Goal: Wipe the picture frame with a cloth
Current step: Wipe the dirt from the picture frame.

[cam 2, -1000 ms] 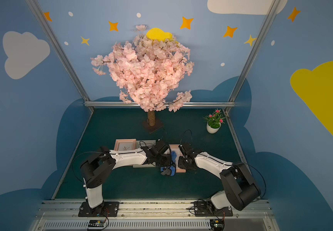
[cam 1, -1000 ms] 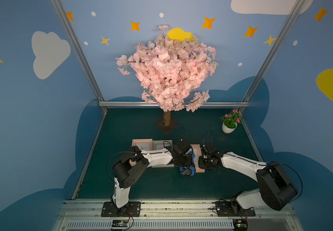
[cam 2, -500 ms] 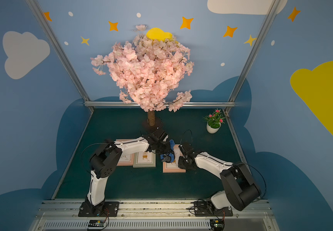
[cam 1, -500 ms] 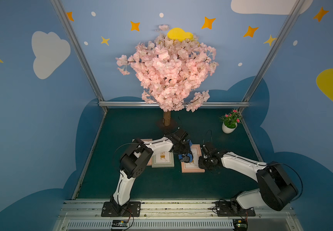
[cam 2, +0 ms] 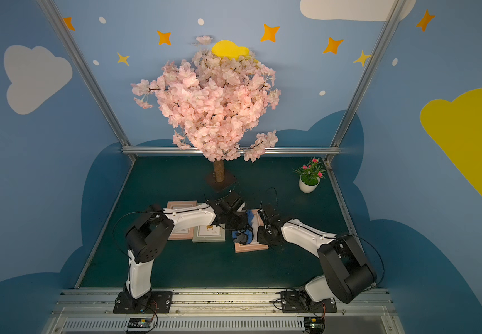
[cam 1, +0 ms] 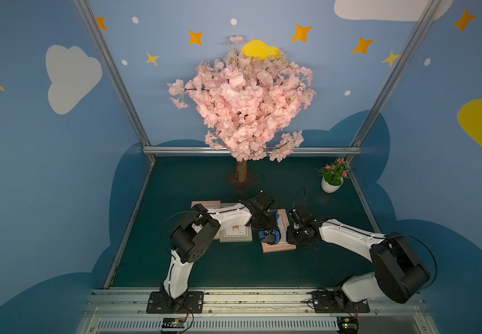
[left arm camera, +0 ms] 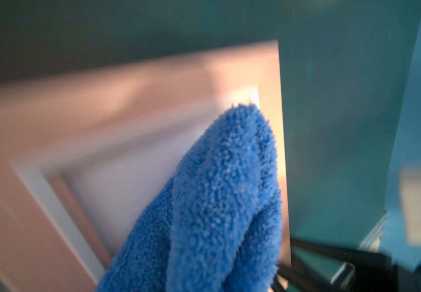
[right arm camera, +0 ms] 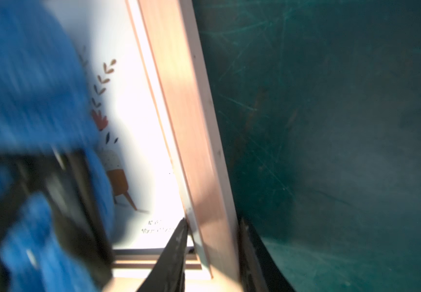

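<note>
**Two helpers lean in close**

Both arms bend low toward the middle of the dark green surface (cam 1: 234, 269). The left arm (cam 1: 228, 215) has its black elbow up high, and its white forearm lies out flat above two other frames, a grey one (cam 1: 235, 238) and a pink one (cam 1: 205, 204). The left claw (cam 1: 265, 228) is pinched tight on a soft blue fluffy cloth (left arm camera: 224, 192). The cloth hangs in a bunch on top of a pink wooden picture frame (cam 1: 278, 247). In the left wrist view the tip of the cloth sits by an inside corner of that frame, over the white picture.

The right arm (cam 1: 346, 235) stretches in from the other side, with its big black elbow close to its base. The right claw (cam 1: 290, 234) is partly closed around the side bar of the pink wooden picture frame. In the right wrist view one of its black fingers (right arm camera: 176, 247) is on the picture side of the bar and the other is on the outside.

The frame lies flat on the surface, between the two claws. A pink blossom tree (cam 1: 242, 107) and a small potted plant (cam 1: 332, 179) stand at the back, well apart from the frames.
</note>
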You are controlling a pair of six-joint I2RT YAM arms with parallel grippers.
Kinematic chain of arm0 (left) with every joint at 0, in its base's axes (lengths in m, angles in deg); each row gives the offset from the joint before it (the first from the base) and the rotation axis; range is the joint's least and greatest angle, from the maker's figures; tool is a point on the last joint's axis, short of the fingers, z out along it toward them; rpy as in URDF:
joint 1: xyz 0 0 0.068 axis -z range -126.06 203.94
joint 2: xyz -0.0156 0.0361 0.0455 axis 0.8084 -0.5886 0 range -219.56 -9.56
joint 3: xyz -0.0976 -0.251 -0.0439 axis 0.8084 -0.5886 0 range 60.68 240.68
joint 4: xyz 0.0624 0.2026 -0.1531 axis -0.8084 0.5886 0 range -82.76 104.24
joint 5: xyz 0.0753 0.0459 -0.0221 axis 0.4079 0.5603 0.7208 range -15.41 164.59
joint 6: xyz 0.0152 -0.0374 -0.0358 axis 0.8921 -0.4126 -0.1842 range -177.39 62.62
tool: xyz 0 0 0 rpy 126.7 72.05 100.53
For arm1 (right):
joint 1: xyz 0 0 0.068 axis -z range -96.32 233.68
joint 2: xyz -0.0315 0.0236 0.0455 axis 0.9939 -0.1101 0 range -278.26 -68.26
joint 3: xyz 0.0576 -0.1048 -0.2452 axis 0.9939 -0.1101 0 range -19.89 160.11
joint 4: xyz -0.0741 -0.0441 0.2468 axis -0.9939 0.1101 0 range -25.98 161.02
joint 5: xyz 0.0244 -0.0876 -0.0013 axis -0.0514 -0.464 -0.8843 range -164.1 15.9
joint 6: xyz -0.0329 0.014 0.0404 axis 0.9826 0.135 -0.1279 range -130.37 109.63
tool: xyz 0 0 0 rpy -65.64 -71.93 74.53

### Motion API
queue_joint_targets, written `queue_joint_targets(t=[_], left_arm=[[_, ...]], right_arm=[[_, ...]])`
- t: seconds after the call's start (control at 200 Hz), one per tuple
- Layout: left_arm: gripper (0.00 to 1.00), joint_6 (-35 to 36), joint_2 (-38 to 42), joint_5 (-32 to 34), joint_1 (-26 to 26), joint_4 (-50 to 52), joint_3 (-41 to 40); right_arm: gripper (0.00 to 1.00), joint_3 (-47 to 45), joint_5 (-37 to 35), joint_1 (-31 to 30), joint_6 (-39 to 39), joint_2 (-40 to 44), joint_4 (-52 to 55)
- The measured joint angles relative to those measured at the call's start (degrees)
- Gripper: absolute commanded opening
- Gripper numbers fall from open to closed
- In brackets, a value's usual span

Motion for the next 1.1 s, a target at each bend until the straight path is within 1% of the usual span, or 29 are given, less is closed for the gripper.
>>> queue_joint_targets(t=[0.125, 0.235, 0.285, 0.36, 0.48, 0.566, 0.631, 0.761, 0.916, 0.981, 1.041, 1.101], left_arm=[[0.03, 1.16, -3.93, -0.83, -3.43, 1.46, 6.21], [0.03, 1.49, -4.24, -0.55, -3.43, 1.66, 6.45], [0.03, 1.46, -3.32, -0.04, -2.82, 0.7, 4.61], [0.03, 1.01, -0.17, 0.92, -1.31, -1.42, -0.59], [0.03, -0.92, 6.8, 1.84, 3.82, -2.01, -9.01], [0.03, -2.29, 9.11, 1.84, 7.48, -1.68, -11.76], [0.03, -2.91, 9.46, 1.97, 8.48, -1.55, -11.93], [0.04, -2.6, 8.13, 2.54, 5.99, 0.37, -9.14], [0.03, -0.15, 0.17, 2.58, -0.09, 1.88, 0.76], [0.03, 0.68, -2.29, 0.96, -1.99, 2.23, 3.8], [0.03, 1.16, -2.71, 0.61, -2.19, 2.64, 4.96], [0.03, 1.33, -2.51, 2.12, -1.01, 2.97, 5.03]], right_arm=[[0.35, 0.0, 0.0, 0.0, -0.02, 0.02, -0.15], [0.35, 0.0, -0.02, 0.0, -0.07, 0.02, -0.33], [0.35, 0.0, -0.02, 0.0, -0.07, 0.0, -0.35], [0.35, 0.0, -0.02, 0.0, -0.07, 0.0, -0.33], [0.35, 0.0, 0.02, -0.02, -0.07, 0.0, -0.24], [0.35, 0.0, 0.04, 0.0, -0.04, 0.0, -0.2], [0.35, 0.0, 0.22, 0.0, -0.04, 0.0, 0.2], [0.35, 0.0, 0.28, 0.0, -0.07, 0.0, 0.2], [0.36, 0.0, 0.28, -0.02, -0.09, 0.0, 0.2], [0.36, 0.0, 0.31, -0.02, -0.11, 0.0, 0.2], [0.36, 0.0, 0.37, -0.02, -0.24, 0.0, -0.09], [0.36, 0.0, 0.39, -0.02, -0.26, -0.02, -0.11]])
